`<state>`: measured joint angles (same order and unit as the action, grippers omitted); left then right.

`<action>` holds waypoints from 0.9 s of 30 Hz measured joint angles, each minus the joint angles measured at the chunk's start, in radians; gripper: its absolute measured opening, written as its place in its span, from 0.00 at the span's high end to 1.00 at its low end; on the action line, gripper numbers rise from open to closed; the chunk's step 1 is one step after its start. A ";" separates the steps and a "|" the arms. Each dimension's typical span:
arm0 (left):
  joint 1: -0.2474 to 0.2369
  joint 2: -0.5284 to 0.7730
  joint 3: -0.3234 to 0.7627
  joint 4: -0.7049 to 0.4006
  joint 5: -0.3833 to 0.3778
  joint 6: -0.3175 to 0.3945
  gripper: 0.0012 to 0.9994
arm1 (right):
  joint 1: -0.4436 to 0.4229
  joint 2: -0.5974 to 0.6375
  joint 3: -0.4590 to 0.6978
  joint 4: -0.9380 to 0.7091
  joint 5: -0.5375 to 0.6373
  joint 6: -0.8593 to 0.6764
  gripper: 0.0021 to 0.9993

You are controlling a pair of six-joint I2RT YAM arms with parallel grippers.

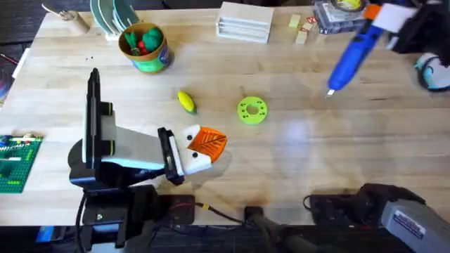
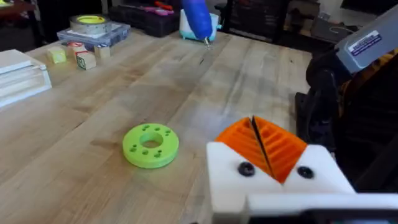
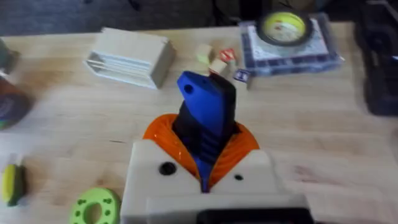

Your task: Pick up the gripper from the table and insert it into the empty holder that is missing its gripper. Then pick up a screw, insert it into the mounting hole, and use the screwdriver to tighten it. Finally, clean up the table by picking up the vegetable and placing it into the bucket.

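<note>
Standing at the far left of the table, the bucket (image 1: 145, 48) holds green and red toy pieces (image 1: 146, 39) inside its yellow-orange rim. Near the front edge, the left gripper (image 1: 206, 143) lies low over the wood with its two orange pads (image 2: 281, 149) pressed together and nothing between them. The vegetable (image 1: 185, 102) lies on the table just behind this gripper, between the bucket and the lime-green disc (image 1: 252, 110); its long axis runs from the far left to the near right. The disc lies flat, to the right of the vegetable. At the far right, the right gripper (image 3: 204, 167) is clamped on the screwdriver (image 1: 356, 50) and holds it above the table. The screwdriver is tilted, its long axis going from upper right down to lower left in the overhead view, and its thin metal bit (image 1: 330, 91) points down toward the wood.
</note>
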<state>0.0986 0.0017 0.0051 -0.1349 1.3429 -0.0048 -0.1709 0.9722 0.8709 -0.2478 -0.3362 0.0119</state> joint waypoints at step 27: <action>0.000 0.000 0.000 0.000 0.000 0.021 1.00 | 0.804 0.075 -0.077 0.842 -0.249 0.101 0.98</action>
<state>0.0986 0.0016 0.0051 -0.1352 1.3430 0.0160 0.6329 1.0475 0.7937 0.5946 -0.5851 0.1131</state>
